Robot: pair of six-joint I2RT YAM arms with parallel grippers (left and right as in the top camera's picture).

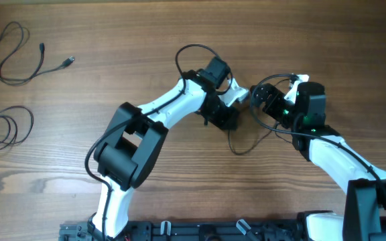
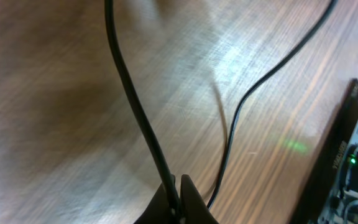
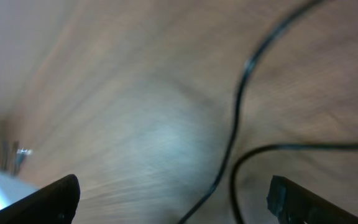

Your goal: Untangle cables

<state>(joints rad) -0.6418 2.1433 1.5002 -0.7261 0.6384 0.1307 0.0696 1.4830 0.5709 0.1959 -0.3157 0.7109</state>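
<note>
- At the far left of the table [image 1: 79, 27], well apart from both arms: two loose cables. Upper cable [image 1: 19, 57] spread in an open loop, its plug ends trailing off to the right. Lower cable [image 1: 5, 127] coiled in a flat loop close to the table's left edge.
- At mid-table, between the two arms: third cable [image 1: 246, 144], a thin black strand sagging in a curve across the wood just below both grippers.
- Left gripper [image 2: 179, 202]: fingers pressed tight together, pinched on a black strand rising from the tips toward the top of the wrist view. Probably the third cable, though hard to confirm through the blur. A second, thinner stretch curving away just to the right, lying on the wood.
- Right gripper [image 3: 173, 205]: spread wide, holding nothing, one dark fingertip at each lower corner of its wrist view. Black cord lying on the table in the gap between them, touching neither finger.
- Seen from overhead, both grippers close together, tips turned toward each other over the same strand.
</note>
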